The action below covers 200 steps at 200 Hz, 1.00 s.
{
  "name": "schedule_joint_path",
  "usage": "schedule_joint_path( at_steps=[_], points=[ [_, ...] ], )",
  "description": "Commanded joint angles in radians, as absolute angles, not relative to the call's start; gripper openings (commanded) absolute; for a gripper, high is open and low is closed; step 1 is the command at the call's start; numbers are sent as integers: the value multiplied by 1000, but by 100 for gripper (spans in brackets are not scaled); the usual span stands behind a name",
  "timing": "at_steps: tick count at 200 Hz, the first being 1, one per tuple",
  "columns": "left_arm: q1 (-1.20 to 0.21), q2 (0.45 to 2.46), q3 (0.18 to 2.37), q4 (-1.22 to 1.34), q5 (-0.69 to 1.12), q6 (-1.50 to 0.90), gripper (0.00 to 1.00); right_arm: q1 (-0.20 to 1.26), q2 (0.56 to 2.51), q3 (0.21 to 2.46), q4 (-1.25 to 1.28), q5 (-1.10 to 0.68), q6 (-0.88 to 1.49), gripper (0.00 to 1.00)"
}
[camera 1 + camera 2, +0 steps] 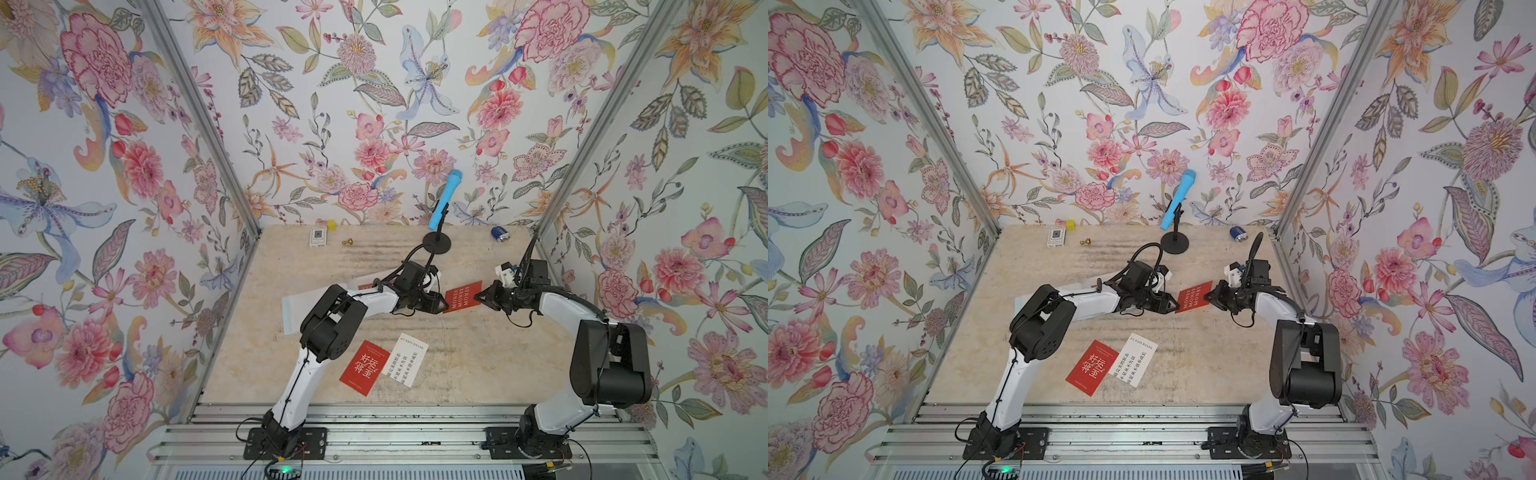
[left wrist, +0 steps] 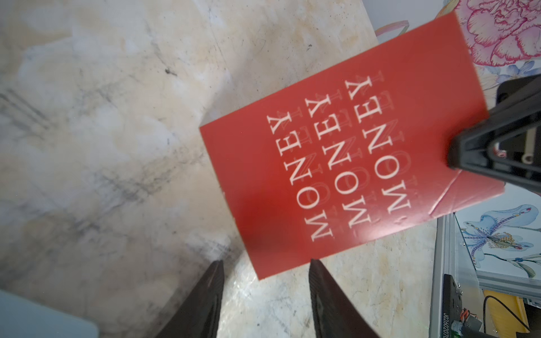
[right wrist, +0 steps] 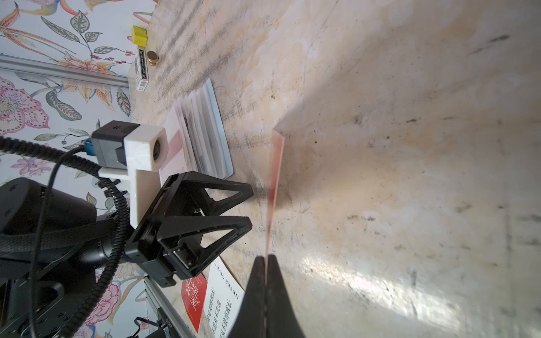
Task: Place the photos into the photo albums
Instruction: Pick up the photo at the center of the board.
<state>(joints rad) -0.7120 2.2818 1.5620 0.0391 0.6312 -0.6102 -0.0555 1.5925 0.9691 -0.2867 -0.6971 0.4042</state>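
The right gripper (image 3: 266, 259) pinches the red MONEY card (image 1: 462, 296) at its 3 o'clock edge, clear of the table, probably offering it to the half-open left gripper (image 2: 265, 262). The pale blue album (image 1: 290, 309) lies at 9 o'clock.

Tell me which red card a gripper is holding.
The red MONEY card, pinched at its edge by the right gripper between the two arms. The red card with Chinese lettering lies flat on the table beside a white card.

Floral wallpaper walls (image 1: 374, 83), worn beige tabletop (image 1: 457, 365)
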Motion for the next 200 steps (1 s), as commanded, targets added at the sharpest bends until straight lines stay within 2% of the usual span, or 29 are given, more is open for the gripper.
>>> schedule_joint_path(
  at_steps=[1, 79, 111, 140, 161, 200],
  points=[
    [-696, 2181, 1521, 72, 607, -614, 50, -54, 1522, 975, -311, -674, 391, 0],
    [-608, 1907, 1282, 151, 509, -610, 50, 4, 1446, 1032, -312, -680, 442, 0],
    [-516, 1752, 1082, 280, 463, -662, 51, 126, 1466, 1114, -311, -685, 461, 0],
    [-421, 1703, 1040, 195, 493, -672, 51, 239, 1502, 1174, -312, -648, 458, 1],
    [-374, 1654, 999, 134, 453, -634, 51, 308, 1555, 1215, -310, -648, 454, 2],
    [-257, 1526, 839, 177, 440, -672, 52, 428, 1682, 1321, -310, -653, 450, 2]
  ],
)
